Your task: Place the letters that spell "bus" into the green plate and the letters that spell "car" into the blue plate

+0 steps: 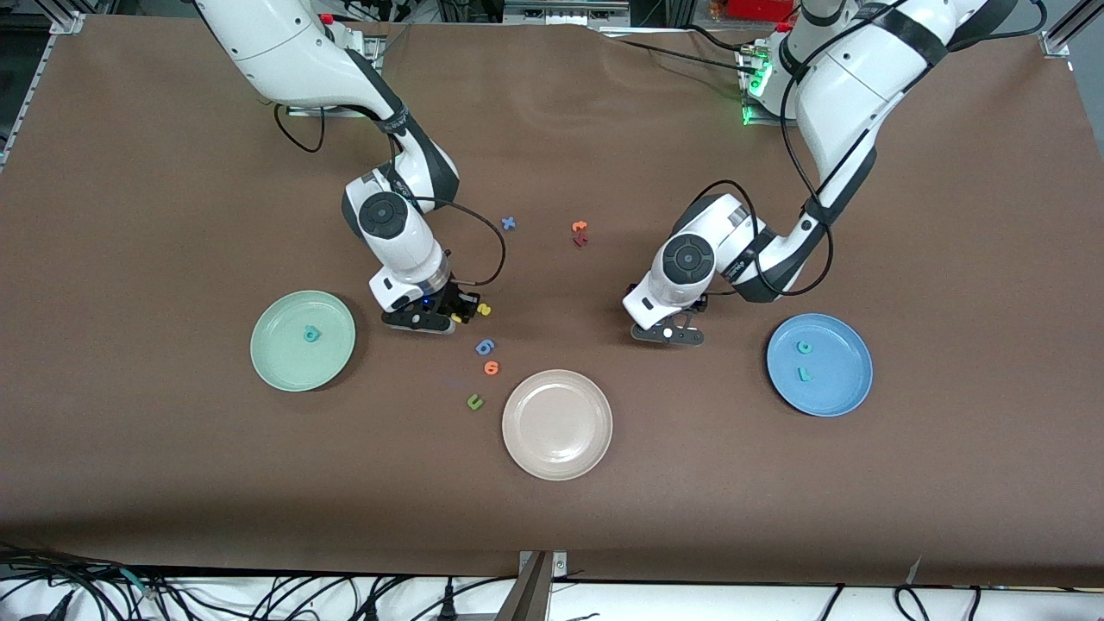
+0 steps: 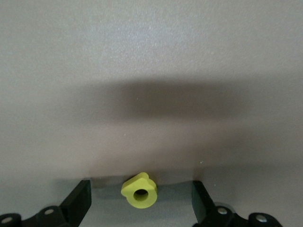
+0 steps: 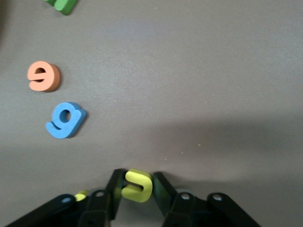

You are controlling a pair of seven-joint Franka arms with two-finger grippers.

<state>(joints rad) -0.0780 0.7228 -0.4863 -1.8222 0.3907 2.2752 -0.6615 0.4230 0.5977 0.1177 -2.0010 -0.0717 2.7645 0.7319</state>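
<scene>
The b (image 1: 310,334) lies in the green plate (image 1: 278,362). The c (image 1: 803,347) and r (image 1: 803,374) lie in the blue plate (image 1: 841,392), the r nearer the front camera.

You see the right gripper (image 3: 137,185) clamped on a yellow letter (image 3: 137,185), fingers (image 3: 115,189) pressing its two sides, low over the brown table (image 3: 199,71). A second yellow bit (image 3: 81,194) peeks beside one finger. An orange letter (image 3: 43,76), a blue letter (image 3: 65,120) and a green letter (image 3: 63,4) lie apart on the table.
</scene>
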